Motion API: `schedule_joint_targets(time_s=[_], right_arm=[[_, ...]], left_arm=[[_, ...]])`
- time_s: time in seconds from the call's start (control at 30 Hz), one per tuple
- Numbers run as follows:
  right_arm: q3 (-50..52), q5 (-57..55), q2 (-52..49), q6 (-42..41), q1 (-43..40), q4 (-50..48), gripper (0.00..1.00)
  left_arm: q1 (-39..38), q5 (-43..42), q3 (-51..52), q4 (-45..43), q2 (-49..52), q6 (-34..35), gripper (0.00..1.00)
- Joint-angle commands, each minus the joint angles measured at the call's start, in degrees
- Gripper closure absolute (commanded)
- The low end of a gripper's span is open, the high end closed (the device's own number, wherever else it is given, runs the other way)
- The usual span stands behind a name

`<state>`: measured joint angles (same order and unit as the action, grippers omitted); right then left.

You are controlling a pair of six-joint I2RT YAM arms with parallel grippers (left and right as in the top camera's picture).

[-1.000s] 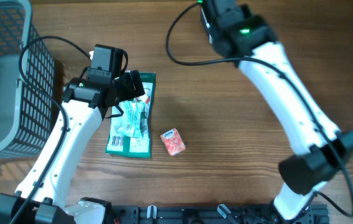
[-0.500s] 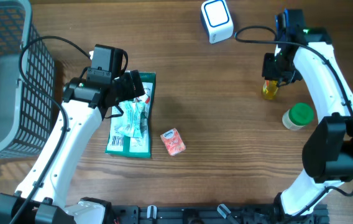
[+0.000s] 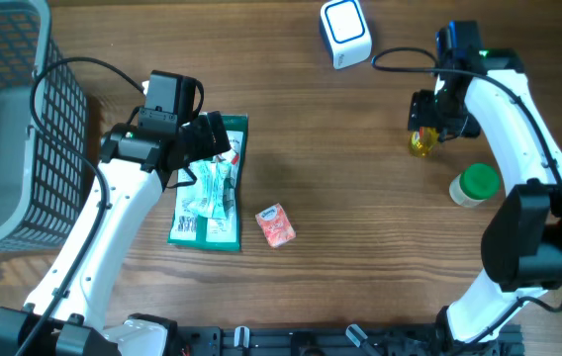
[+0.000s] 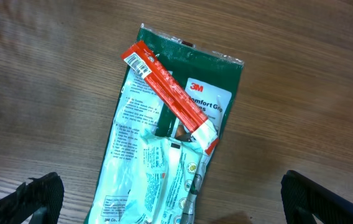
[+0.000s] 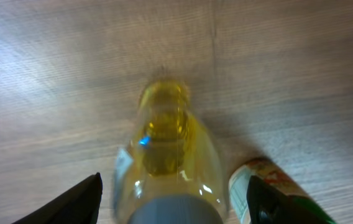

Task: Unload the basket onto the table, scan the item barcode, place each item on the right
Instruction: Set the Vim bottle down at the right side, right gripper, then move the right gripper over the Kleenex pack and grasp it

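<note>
Toward the counter's left edge, the left gripper [image 4: 173, 196] hangs wide open and empty over the green packet [image 3: 212, 213]. The scanner [image 3: 345, 33] sits at the far edge. To its right, the right gripper [image 5: 174, 183] stands open around the yellow bottle [image 5: 164, 137], which seems upright, without pressing it.

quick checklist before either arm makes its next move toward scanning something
1. Left hand open: ok.
2. Left hand over green package: ok.
3. Red strip lies barcode up: ok.
4. Right hand open around yellow bottle, gap on each side: ok.
5. Yellow bottle's barcode in view: cannot tell.
6. Scanner on the table, nothing against it: ok.
</note>
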<state>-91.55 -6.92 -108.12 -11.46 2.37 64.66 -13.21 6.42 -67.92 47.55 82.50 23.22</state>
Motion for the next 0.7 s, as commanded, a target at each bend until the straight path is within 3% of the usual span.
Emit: schedule_joint_targets(time_s=[0.0, 0.23, 0.47, 0.67], right_arm=[[-7.17, 4.61, 7.06, 0.98, 0.35, 3.65, 0.26], [-7.54, 28.39, 14.34, 5.40, 2.34, 10.27, 0.34], [-4.59, 29.51, 14.36, 1.53, 18.32, 10.10, 0.35], [3.78, 28.61, 14.32, -8.74, 34.77, -4.92, 0.36]], left_arm=[[0.22, 0.74, -0.76, -0.13, -0.22, -0.48, 0.00], [0.22, 0.74, -0.76, -0.13, -0.22, -0.48, 0.00], [0.22, 0.74, -0.76, -0.13, -0.22, -0.48, 0.00], [0.22, 0.74, -0.76, -0.15, -0.22, -0.48, 0.00]])
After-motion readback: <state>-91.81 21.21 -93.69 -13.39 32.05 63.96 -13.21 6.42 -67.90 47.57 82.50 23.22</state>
